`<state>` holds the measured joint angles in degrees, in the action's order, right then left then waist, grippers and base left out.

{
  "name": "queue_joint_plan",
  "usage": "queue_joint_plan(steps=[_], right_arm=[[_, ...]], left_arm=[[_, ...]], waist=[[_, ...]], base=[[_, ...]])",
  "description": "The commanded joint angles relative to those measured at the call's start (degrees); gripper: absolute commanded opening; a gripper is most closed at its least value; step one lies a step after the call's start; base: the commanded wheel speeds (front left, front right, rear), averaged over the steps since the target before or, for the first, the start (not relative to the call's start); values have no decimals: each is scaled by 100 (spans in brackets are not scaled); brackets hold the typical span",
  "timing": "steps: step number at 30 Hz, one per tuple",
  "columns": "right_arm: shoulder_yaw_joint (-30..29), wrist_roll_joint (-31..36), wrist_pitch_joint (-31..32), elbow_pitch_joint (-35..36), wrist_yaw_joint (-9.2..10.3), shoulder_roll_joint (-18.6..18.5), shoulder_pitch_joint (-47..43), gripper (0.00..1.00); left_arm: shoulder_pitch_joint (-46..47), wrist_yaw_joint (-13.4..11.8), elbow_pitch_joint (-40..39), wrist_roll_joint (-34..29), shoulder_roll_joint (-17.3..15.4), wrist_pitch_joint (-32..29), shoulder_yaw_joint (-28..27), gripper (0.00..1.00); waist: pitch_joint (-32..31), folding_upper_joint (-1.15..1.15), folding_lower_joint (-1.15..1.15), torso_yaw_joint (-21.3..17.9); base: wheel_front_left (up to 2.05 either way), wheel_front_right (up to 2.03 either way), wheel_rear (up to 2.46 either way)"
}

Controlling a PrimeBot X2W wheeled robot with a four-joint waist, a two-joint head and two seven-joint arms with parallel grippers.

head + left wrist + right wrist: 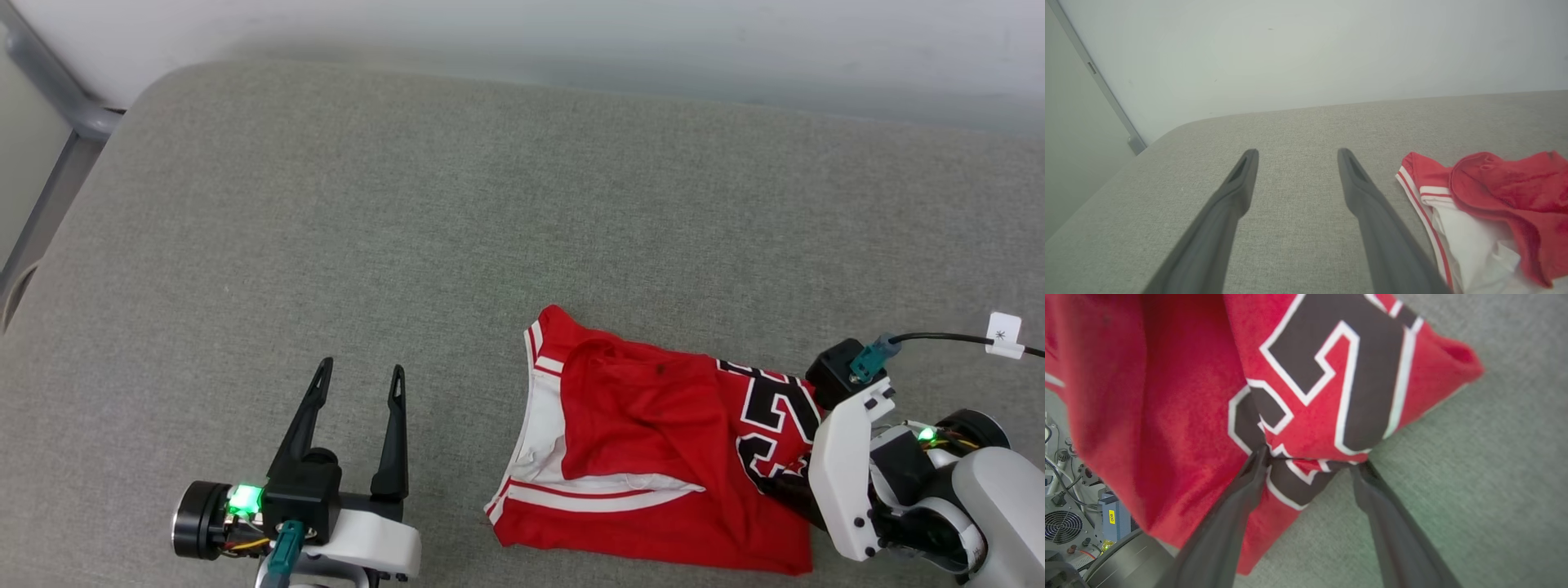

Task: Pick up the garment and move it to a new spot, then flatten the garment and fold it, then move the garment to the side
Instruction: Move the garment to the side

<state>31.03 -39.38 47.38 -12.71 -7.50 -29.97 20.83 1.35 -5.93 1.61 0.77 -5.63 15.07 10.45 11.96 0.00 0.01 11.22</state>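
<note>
The left hand [362, 369] sits nearest, at about 7 o'clock in the head view. Its two dark fingers point toward 12 o'clock and stand wide apart with nothing between them. In the left wrist view they hang over bare grey fabric, well clear of anything.

The right hand [1310, 461] comes in at about 4 o'clock in the head view. Its white wrist housing covers most of the fingers as they reach toward 10 o'clock into the cloth. The right wrist view shows its fingers spread wide. One tip is tucked into a fold and the other touches the cloth's edge, with a bunch of printed fabric between them. Whether that fabric is lifted I cannot tell.

The garment [653, 441] lies at about 5 o'clock on the grey fabric-covered worktop [408, 204], between the two hands and touching the right one. It is loosely folded and rumpled. The white sleeve and red-white striped trim are on its 9 o'clock side, facing the left hand, and the black white-outlined numerals are on its 3 o'clock side.

A black cable with a white tag [1002, 335] runs off at 3 o'clock.

Beyond the garment the worktop is bare up to its rounded far edge. A pale wall [571, 33] stands at 12 o'clock and a grey metal bar [73, 106] at 10 o'clock.
</note>
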Motion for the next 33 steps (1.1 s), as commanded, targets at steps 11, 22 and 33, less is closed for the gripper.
queue_joint_plan(steps=[11,22,33], right_arm=[[616,55,-1060,-250,4,-4,266,0],[673,539,-1923,-58,6,-431,1229,0],[588,734,-1991,430,6,-1123,1748,0]], left_arm=[[55,30,114,8,6,13,-29,100],[-222,-13,28,64,-59,12,-212,100],[33,-27,-111,2,-120,13,-384,100]], waist=[[-107,0,-1,-89],[-329,0,-1,-848],[-21,0,-1,-1787]], base=[[0,0,0],[0,0,0],[0,0,0]])
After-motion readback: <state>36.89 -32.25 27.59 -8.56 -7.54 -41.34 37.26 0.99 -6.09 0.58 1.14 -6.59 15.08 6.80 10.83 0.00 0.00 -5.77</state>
